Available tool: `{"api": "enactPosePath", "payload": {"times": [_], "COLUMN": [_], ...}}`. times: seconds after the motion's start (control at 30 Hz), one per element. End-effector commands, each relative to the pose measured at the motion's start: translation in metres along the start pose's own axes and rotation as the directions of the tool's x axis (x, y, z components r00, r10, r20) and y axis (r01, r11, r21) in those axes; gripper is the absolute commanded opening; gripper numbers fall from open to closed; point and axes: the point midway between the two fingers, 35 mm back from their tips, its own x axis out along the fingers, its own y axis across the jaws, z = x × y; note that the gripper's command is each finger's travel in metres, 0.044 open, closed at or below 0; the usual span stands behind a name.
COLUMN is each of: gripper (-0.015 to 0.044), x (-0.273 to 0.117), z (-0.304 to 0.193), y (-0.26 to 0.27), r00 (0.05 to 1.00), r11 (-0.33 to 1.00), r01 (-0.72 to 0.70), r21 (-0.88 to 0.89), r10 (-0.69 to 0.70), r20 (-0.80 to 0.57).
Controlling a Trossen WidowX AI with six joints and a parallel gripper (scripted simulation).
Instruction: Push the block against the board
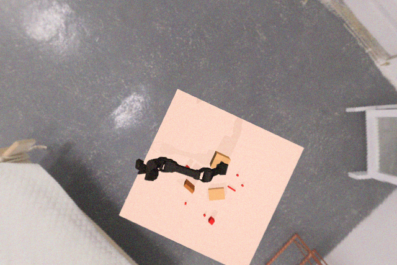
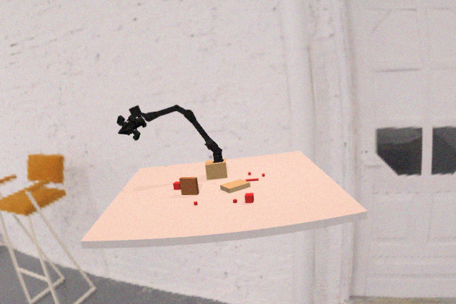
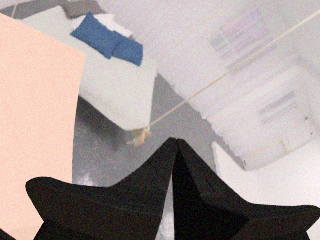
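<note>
A brown block point(image 1: 189, 186) point(image 2: 189, 186), square-faced and fairly thin, stands upright on the table. I take it for the square block. A flat tan rectangular piece point(image 1: 216, 193) point(image 2: 235, 185), which I take for the board, lies to its right in the top and exterior views. The two are apart, with a gap of bare table between them. My gripper point(image 2: 119, 132) point(image 3: 175, 144) is shut and empty, its fingertips together in the wrist view. It is high up at the left in the exterior view, well away from both pieces. Neither piece shows in the wrist view.
The arm rises from a tan box point(image 1: 221, 158) point(image 2: 216, 170) on the table point(image 1: 272, 172) point(image 2: 147, 219). One red cube point(image 1: 187, 166) point(image 2: 177, 185) is near the brown block, another point(image 1: 211, 220) point(image 2: 249, 198) in front of the board. A red stick point(image 1: 231, 188) point(image 2: 252, 179) and several small red cubes lie around.
</note>
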Motion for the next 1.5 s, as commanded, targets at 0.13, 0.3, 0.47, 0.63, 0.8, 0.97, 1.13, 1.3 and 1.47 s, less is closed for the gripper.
{"api": "enactPosePath", "payload": {"times": [0.13,0.3,0.47,0.63,0.8,0.97,1.13,1.3,1.47], "gripper": [0.0000,0.0000,0.0000,0.0000,0.0000,0.0000,0.0000,0.0000,0.0000], "x": [0.042,0.057,0.066,0.067,0.059,0.043,0.019,-0.009,-0.036], "z": [0.009,0.016,0.025,0.035,0.045,0.055,0.063,0.069,0.074], "y": [0.079,0.130,0.182,0.235,0.289,0.341,0.386,0.424,0.449], "r00": [0.980,0.945,0.890,0.812,0.711,0.587,0.453,0.316,0.205], "r11": [0.961,0.912,0.853,0.793,0.743,0.710,0.697,0.709,0.737], "r01": [-0.150,-0.222,-0.277,-0.311,-0.332,-0.343,-0.337,-0.323,-0.317], "r21": [0.231,0.344,0.442,0.523,0.581,0.615,0.633,0.627,0.598], "r10": [0.176,0.289,0.402,0.508,0.602,0.673,0.709,0.705,0.668], "r20": [-0.096,-0.155,-0.218,-0.287,-0.364,-0.449,-0.540,-0.634,-0.715]}}
